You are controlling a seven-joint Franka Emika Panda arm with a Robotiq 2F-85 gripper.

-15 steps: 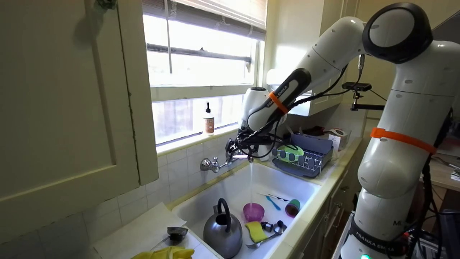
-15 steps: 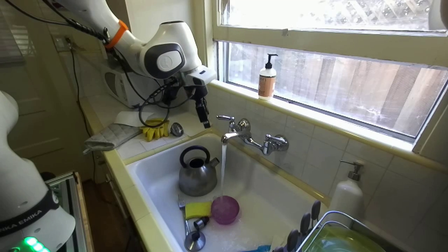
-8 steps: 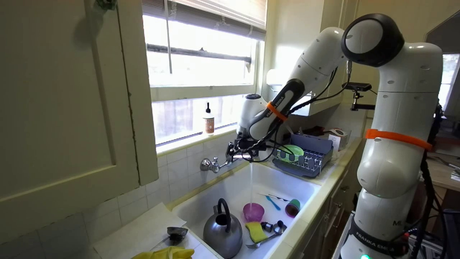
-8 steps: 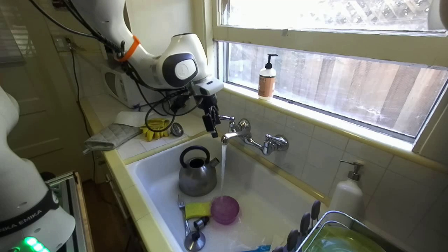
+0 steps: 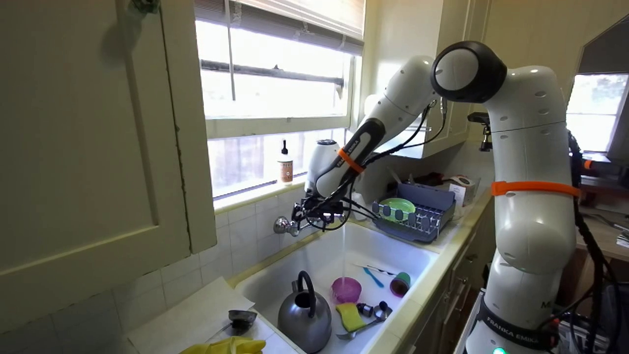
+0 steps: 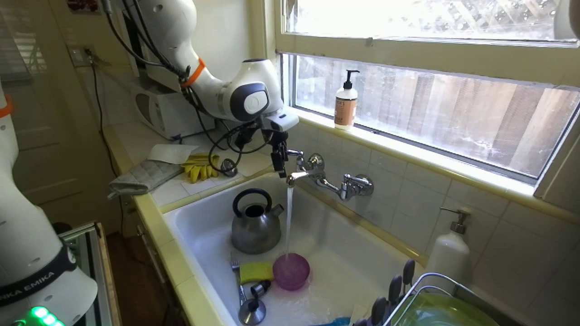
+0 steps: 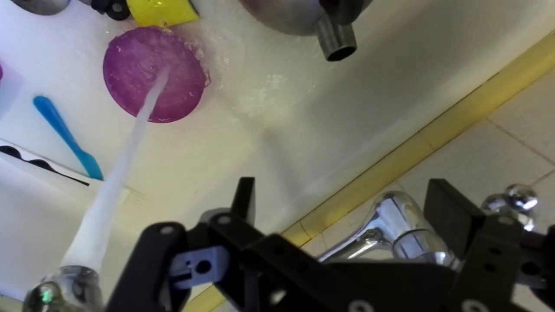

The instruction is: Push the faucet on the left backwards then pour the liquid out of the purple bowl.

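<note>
The chrome faucet [image 6: 308, 172] is mounted on the tiled wall, and water runs from its spout [image 7: 69, 290] into the purple bowl [image 7: 130, 65]. The bowl sits on the sink floor, looks full, and also shows in both exterior views [image 5: 347, 290] [image 6: 293, 274]. My gripper [image 6: 282, 170] points down beside the left faucet handle [image 6: 294, 153]; I cannot tell if they touch. In the wrist view my gripper [image 7: 347, 199] is open, with a chrome part of the faucet [image 7: 399, 216] seen between its fingers, apparently beyond them. In an exterior view the gripper partly hides the faucet.
A steel kettle [image 6: 256, 235], a yellow-green sponge [image 6: 256, 271] and a funnel [image 6: 252, 311] lie in the sink [image 6: 353, 253]. A soap bottle [image 6: 345, 108] stands on the window sill. A dish rack [image 5: 417, 209] is beside the sink. Yellow gloves [image 6: 199, 167] lie on the counter.
My gripper has moved down and toward the left faucet handle, rightward in an exterior view. The whole arm has swung along with it. The bowl and the running water look unchanged.
</note>
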